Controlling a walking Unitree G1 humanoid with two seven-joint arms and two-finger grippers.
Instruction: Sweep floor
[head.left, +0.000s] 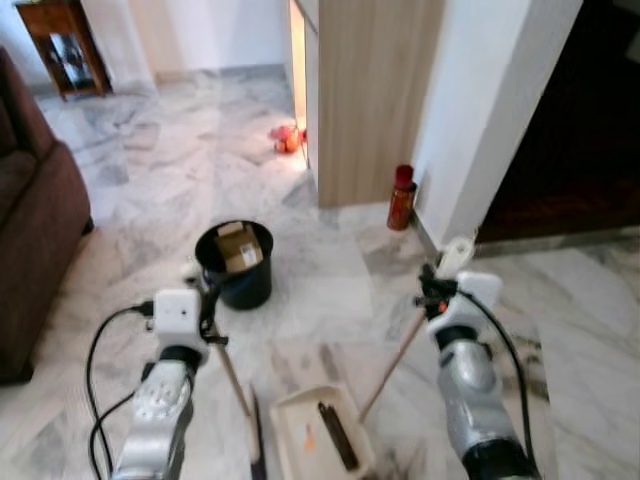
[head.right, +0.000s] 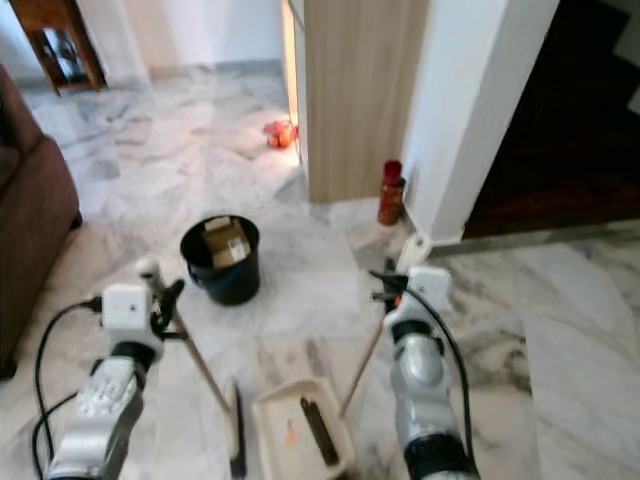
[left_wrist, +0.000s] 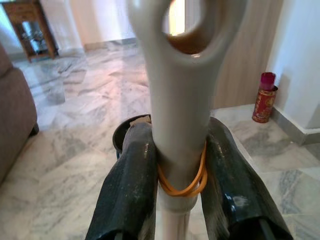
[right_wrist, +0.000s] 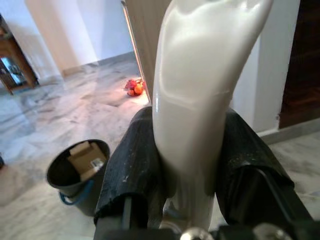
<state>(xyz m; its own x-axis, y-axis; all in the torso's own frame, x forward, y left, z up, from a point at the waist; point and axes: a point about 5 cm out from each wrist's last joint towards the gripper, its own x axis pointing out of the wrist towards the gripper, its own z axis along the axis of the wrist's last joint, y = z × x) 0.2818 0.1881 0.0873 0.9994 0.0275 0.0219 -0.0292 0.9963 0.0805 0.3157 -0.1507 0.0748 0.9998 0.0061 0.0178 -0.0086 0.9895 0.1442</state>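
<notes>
Left wrist view: left gripper (left_wrist: 181, 165) clamps the broom's smooth grey plastic handle (left_wrist: 180, 100).

Right gripper (right_wrist: 192, 165) has its two black fingers (right_wrist: 135, 165) clamped tight on either side of a glossy white handle (right_wrist: 200, 90), which rises up between them. Beyond, on the marble floor (right_wrist: 60, 112), sits a black bucket (right_wrist: 75, 187) with a cardboard box (right_wrist: 86, 155) inside, an orange object (right_wrist: 134, 88) lying farther off by a wood-panelled wall.
</notes>
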